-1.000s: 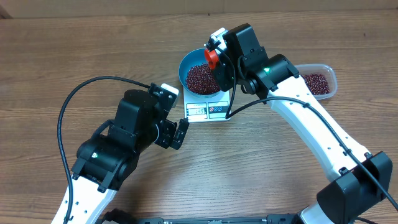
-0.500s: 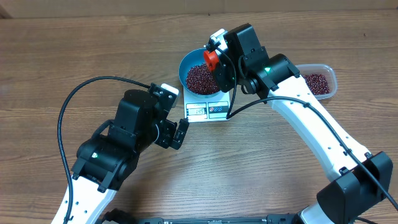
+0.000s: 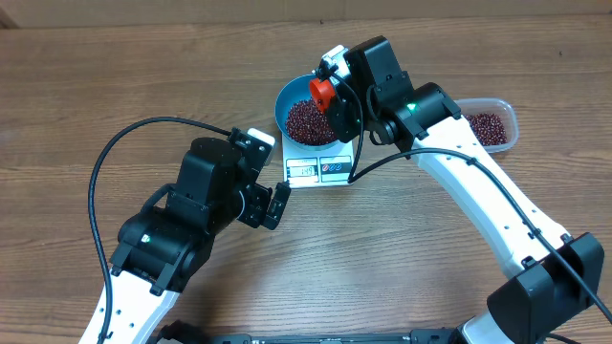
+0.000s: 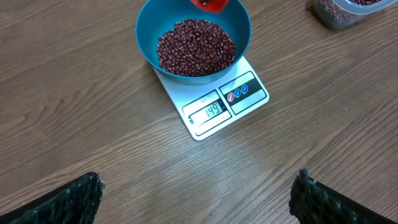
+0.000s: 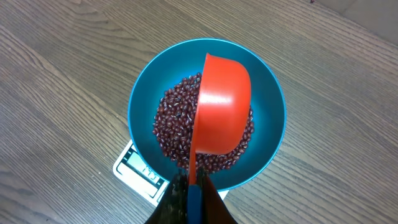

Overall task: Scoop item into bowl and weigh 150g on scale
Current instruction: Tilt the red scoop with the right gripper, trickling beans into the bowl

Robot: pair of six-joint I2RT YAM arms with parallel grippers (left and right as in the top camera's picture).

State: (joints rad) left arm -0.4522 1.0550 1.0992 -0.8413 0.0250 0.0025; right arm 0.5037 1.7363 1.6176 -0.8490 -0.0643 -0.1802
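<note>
The blue bowl (image 3: 280,107) stands on the white scale (image 3: 316,170) and holds a heap of dark red beans (image 3: 304,120). Seen from the left wrist, the scale (image 4: 239,99) shows 149 on its display, below the bowl (image 4: 142,34) and beans (image 4: 196,46). My right gripper (image 5: 194,182) is shut on the blue-ended handle of an orange scoop (image 5: 221,106). The scoop is tipped on its side above the beans (image 5: 171,121) in the bowl (image 5: 270,102). My left gripper (image 4: 198,180) hangs open over bare table in front of the scale, with nothing in it.
A clear rectangular container (image 3: 490,124) with more beans stands right of the scale, behind the right arm. It shows at the top right corner of the left wrist view as container (image 4: 339,14). A black cable (image 3: 105,162) loops from the left arm.
The orange scoop has shifted slightly left over the bowl. Both arms otherwise hold still.
</note>
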